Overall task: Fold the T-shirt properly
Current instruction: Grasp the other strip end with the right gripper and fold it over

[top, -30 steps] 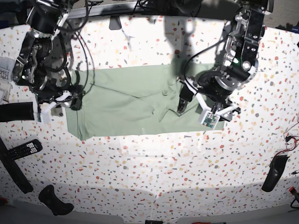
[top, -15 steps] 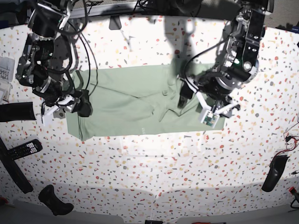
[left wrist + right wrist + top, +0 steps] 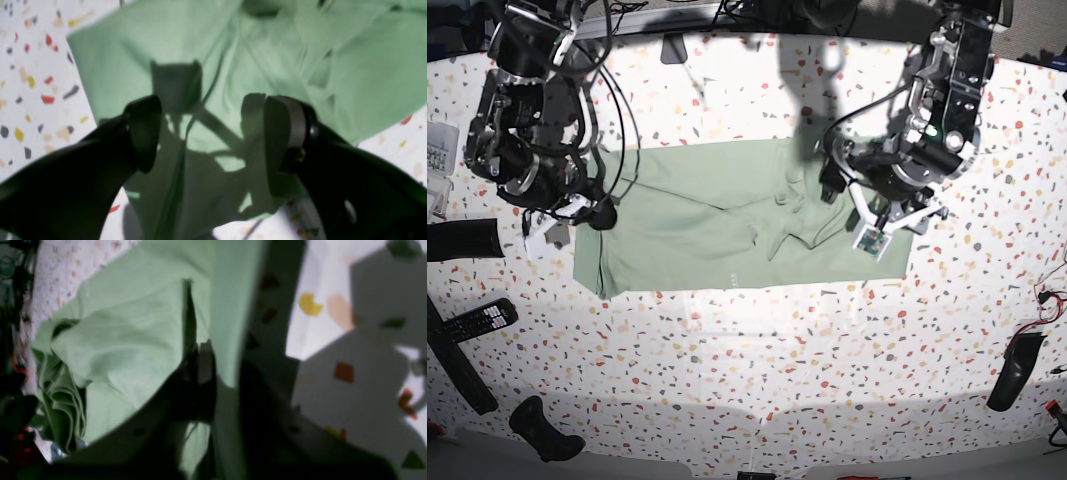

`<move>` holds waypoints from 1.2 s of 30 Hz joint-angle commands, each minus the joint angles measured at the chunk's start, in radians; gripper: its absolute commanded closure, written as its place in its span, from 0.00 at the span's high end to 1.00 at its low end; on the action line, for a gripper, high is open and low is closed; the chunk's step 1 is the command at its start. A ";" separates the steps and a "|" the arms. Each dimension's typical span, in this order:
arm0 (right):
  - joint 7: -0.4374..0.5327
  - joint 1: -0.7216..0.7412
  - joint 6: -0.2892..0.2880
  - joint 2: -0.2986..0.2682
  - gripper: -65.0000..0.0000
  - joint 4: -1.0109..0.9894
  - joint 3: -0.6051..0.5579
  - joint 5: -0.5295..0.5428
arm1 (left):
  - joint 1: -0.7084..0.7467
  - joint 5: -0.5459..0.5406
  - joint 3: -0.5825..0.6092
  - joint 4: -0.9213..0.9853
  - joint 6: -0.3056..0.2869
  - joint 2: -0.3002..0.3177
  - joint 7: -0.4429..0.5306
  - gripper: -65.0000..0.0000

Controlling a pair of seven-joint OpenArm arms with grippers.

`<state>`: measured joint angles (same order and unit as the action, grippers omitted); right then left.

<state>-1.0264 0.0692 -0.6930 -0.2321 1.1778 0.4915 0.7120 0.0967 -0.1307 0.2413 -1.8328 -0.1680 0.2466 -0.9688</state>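
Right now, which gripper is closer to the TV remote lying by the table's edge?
Right. The right gripper pinches the T-shirt end nearer the remote; the left gripper hangs open over the opposite end.

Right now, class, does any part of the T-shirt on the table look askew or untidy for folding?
Yes. The T-shirt is not flat: creases and a bunched ridge of fabric run through its middle toward the left gripper. In the right wrist view, rumpled folds pile up at one edge, so it looks uneven rather than neatly spread.
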 commanded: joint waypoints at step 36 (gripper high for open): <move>-0.051 0.186 -0.005 -0.023 0.00 0.177 -0.066 0.022 | 0.085 0.445 -0.003 -0.204 0.175 0.001 -0.110 0.68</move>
<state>-1.0973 0.2298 -0.6891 -0.2436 1.3357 0.4225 0.7074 0.1936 0.2970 0.2413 -2.0197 -0.0002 0.2443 -1.0904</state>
